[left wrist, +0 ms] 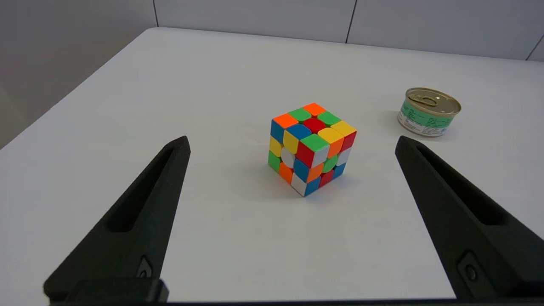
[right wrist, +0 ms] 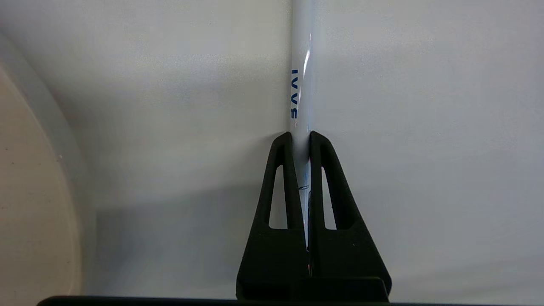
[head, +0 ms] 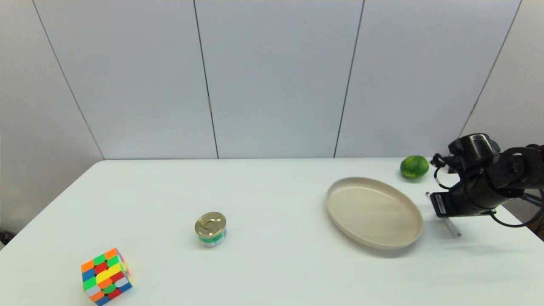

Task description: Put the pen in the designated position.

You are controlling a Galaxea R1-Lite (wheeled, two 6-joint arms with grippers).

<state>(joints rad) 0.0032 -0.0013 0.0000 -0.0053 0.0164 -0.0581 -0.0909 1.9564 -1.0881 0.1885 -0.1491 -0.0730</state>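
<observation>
Pen (right wrist: 301, 72) is the thing at stake, and it is held in the right hand just above the white worktop (head: 272, 199) at about three o'clock, just right of the beige oval plate (head: 374, 211) and apart from its rim.

Going left to right across the worktop in the head view: a multicoloured puzzle cube (head: 106, 276) sits at about eight o'clock, near the front edge. A little right of it and further back stands a small round tin (head: 211, 229) with a gold pull-tab lid and a green label, well apart from the cube. The left hand (left wrist: 291, 146) shows only in its own wrist view, hanging above the worktop with its two black fingers (left wrist: 140, 212) spread wide, the cube lying between and beyond their tips and touching neither; the tin sits off past the far finger.

Right of centre lies the plate, bare inside. Behind its right end, at about two o'clock near the back edge, rests a green lime (head: 414, 166).

Last comes the right hand (right wrist: 301, 138), low over the worktop just right of the plate. Its fingers (right wrist: 282, 178) are pressed together on the pen's barrel, pinching it lengthwise so that the white barrel with its blue print runs straight out past the fingertips. In the head view one end of the pen pokes out from under the black wrist toward the front, and a short bit shows behind it.
</observation>
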